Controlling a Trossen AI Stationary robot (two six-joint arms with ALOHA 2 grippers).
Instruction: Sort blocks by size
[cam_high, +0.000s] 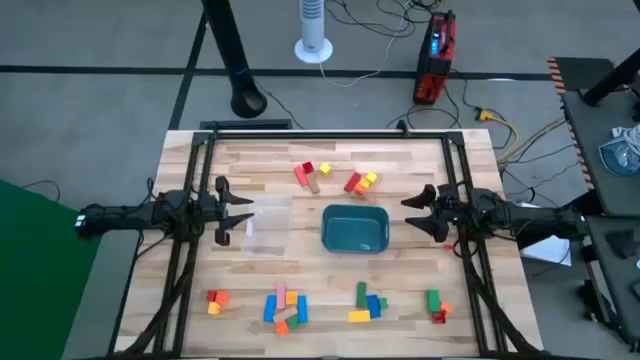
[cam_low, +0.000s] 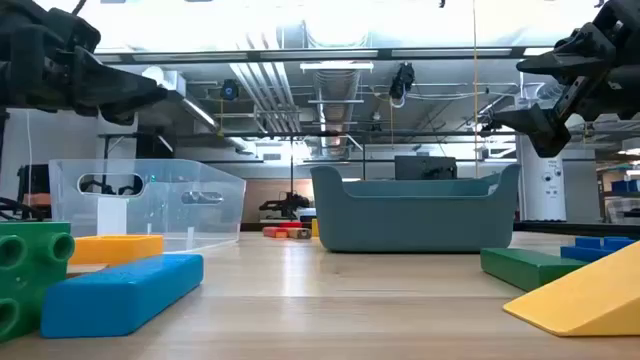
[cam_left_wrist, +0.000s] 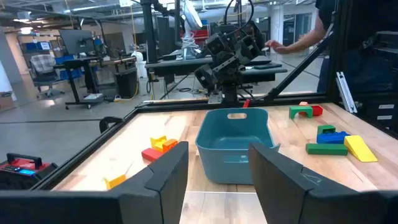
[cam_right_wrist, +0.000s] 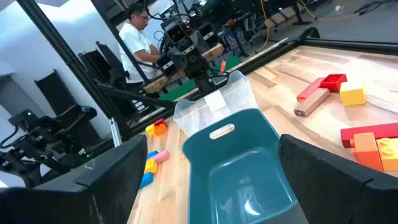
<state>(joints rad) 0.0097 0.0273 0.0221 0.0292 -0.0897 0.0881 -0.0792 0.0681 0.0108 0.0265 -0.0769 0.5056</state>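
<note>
Coloured blocks (cam_high: 285, 306) lie scattered on the wooden counter (cam_high: 400, 165) in two bands. One loose row sits along the near edge, with orange, blue, pink, green, yellow and red pieces; a second, smaller cluster (cam_high: 334, 177) of red, yellow and orange pieces lies toward the far edge. Between the bands, at the middle, stands a teal tray (cam_high: 355, 228), and just left of it a clear container (cam_high: 266, 225); no blocks show in either. Left gripper (cam_high: 232, 206) hangs at the container's left side, its fingers apart and holding nothing. Right gripper (cam_high: 420, 211) hangs to the right of the tray, fingers likewise apart and holding nothing.
</note>
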